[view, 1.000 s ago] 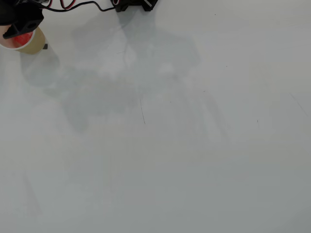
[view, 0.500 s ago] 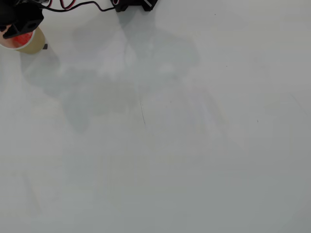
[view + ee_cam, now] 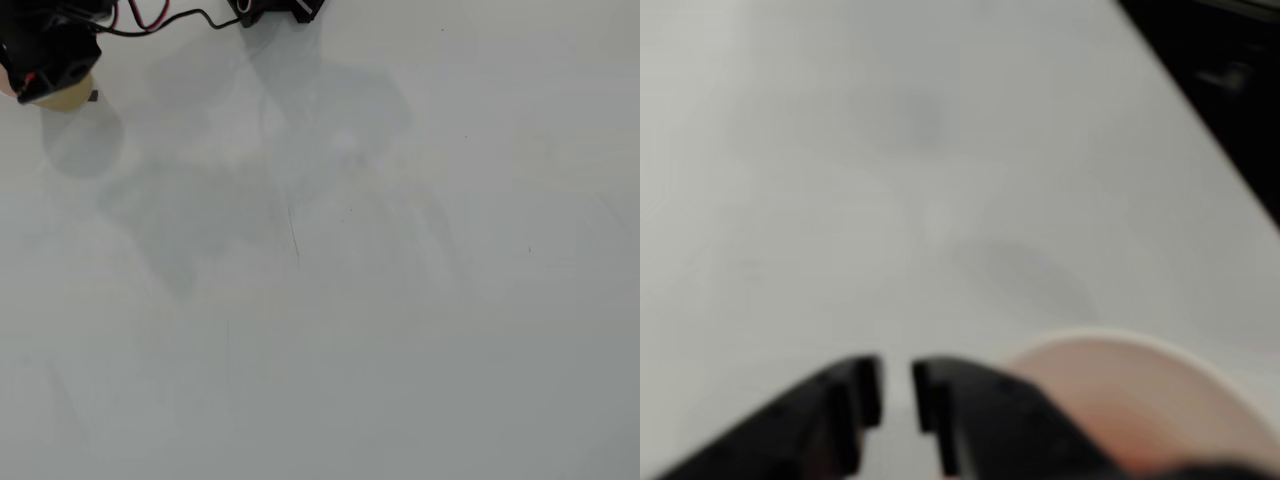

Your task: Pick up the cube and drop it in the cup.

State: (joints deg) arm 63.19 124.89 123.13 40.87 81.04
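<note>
In the overhead view the beige cup (image 3: 68, 97) stands at the far top left, mostly covered by my black arm (image 3: 48, 50). Only its tan side and a bit of its pinkish inside show there. The wrist view shows the cup (image 3: 1140, 400) at the lower right, blurred, its inside tinted pink. The cube is hidden; I cannot make it out in either view. My gripper (image 3: 897, 395) enters from the bottom edge just left of the cup's rim, its dark fingers (image 3: 840, 410) drawn together to a narrow slit with nothing between them.
The arm's base (image 3: 275, 8) and its red and black cables (image 3: 150, 20) sit at the top edge of the overhead view. A small dark mark (image 3: 92, 96) lies beside the cup. A dark area (image 3: 1220, 70) borders the white table in the wrist view.
The arm has shifted over the cup, so the red seen inside the cup's mouth earlier is now covered. The cup has stayed in place.
</note>
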